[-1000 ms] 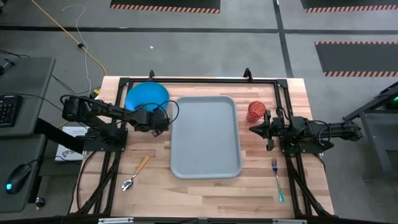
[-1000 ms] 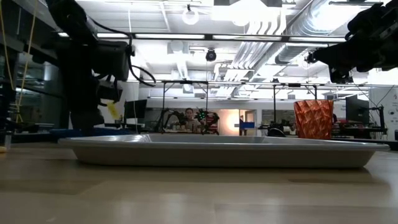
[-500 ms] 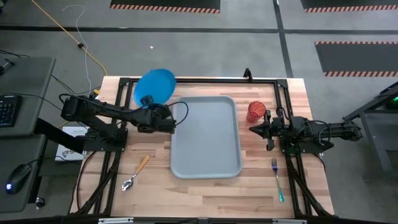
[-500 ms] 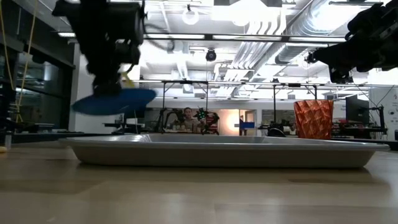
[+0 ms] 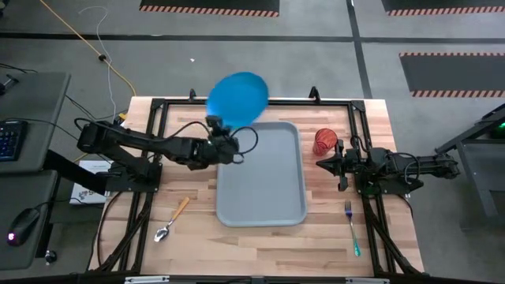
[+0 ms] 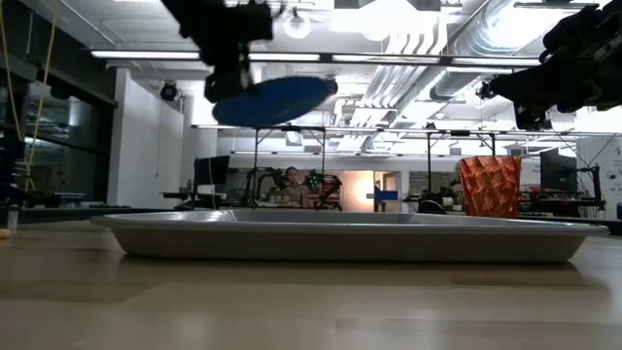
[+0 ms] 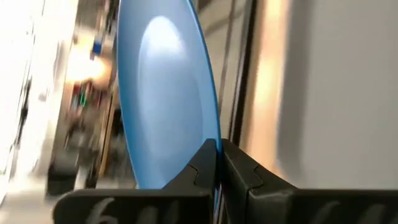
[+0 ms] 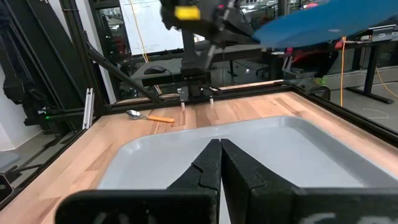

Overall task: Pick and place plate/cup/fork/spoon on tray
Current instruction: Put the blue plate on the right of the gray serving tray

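My left gripper (image 5: 216, 126) is shut on the bright blue plate (image 5: 237, 96), held high over the far left corner of the pale grey tray (image 5: 260, 197). The plate also shows in the low view (image 6: 272, 100) and the left wrist view (image 7: 165, 93). My right gripper (image 5: 319, 163) is shut and empty, in the air beside the tray's right rim. The red cup (image 5: 324, 142) stands on the table right of the tray. The teal-handled fork (image 5: 352, 229) lies at the near right. The orange-handled spoon (image 5: 171, 219) lies at the near left. My left gripper pinches the plate's rim (image 7: 213, 134) between its two fingers, one on each face, at the plate's near left edge. The fingers (image 7: 239, 168) reach in from the table's left. The plate is lifted clear, almost level, and stretches away from the fingers.
A black frame (image 5: 252, 101) runs around the work area on the wooden table. The tray also shows in the low view (image 6: 340, 238) and the right wrist view (image 8: 261, 146). The room beyond holds desks and equipment.
My left gripper has risen and gone toward the table's right edge with the plate. The plate has gone from low at the table's far left to lifted high, near the tray's far left corner.
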Tool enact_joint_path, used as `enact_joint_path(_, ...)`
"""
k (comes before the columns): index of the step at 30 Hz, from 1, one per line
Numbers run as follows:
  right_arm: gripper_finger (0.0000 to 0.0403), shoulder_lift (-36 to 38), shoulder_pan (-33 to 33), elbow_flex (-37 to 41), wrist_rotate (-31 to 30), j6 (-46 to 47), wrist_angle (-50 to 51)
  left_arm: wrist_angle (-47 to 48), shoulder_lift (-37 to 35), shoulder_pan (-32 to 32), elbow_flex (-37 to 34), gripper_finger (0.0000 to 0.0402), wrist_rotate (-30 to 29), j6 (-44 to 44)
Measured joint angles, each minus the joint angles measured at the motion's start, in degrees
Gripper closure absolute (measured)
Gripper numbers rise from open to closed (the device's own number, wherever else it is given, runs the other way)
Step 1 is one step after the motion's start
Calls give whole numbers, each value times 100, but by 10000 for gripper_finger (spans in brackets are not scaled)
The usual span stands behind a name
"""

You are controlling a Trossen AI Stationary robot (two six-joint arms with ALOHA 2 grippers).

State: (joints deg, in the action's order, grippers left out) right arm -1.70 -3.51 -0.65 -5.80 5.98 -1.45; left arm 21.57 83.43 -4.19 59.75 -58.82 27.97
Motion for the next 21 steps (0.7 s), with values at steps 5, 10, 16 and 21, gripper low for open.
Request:
enact_joint_path(5,402,-1,1,-1,1,0,1,-597,235,-416,4,401,602,646)
enact_joint_path(10,402,-8,0,-2,0,0,0,-653,818,-794,4,402,1094,496)
enact_joint_path(16,402,-11,0,0,1,0,2,-803,1815,-1043,4,402,1082,153)
enact_joint_path(21,402,-11,1,-2,2,0,1,-997,2435,-1060,1,401,1008,-150)
